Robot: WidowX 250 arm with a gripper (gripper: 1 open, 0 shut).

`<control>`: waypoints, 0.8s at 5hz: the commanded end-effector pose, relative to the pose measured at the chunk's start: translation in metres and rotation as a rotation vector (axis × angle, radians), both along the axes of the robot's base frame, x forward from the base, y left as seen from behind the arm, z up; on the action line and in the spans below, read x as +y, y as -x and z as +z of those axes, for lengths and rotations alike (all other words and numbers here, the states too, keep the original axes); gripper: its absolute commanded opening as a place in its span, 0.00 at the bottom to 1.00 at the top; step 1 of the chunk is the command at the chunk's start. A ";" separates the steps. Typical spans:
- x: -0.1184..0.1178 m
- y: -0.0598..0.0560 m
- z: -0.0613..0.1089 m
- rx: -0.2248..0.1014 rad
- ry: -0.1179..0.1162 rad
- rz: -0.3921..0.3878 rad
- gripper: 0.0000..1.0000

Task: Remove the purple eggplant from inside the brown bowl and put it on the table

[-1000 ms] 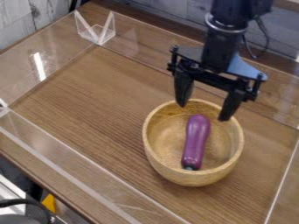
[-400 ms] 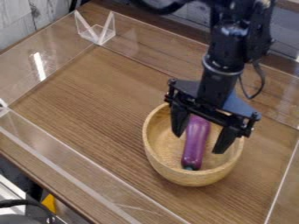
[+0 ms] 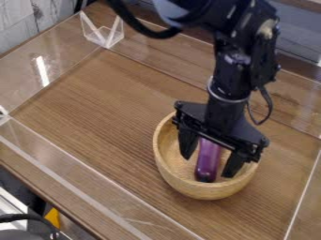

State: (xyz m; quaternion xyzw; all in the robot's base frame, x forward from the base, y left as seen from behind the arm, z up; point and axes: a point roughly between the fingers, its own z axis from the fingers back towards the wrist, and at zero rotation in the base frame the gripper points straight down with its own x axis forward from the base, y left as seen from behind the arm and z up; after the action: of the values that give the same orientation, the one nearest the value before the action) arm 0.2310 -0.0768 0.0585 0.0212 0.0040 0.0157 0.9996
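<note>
Bowl crowded, table open

The gripper (image 3: 215, 155) fills the bowl (image 3: 170, 161), fingers straddling the eggplant (image 3: 207, 163), its rim close on both sides. Bare table (image 3: 113, 103) spreads wide to the left; acrylic walls (image 3: 75, 202) bound the edges.

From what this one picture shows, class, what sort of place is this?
Probably a robot test bench, not a kitchen: a wood-grain table fenced by clear acrylic walls, and a black arm's open claw lowered into a wooden bowl around a toy eggplant.

One eggplant (image 3: 208, 161), one bowl (image 3: 174, 165), one hand (image 3: 212, 156), one table (image 3: 113, 103)
</note>
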 end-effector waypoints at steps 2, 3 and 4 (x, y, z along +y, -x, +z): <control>-0.004 -0.003 -0.003 -0.033 0.006 -0.011 0.00; -0.001 -0.004 0.003 -0.031 0.011 0.028 0.00; 0.002 -0.006 0.004 -0.035 0.012 0.009 0.00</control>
State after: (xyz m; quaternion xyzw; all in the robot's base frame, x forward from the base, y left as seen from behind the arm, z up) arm 0.2303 -0.0745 0.0527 0.0214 0.0074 0.0173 0.9996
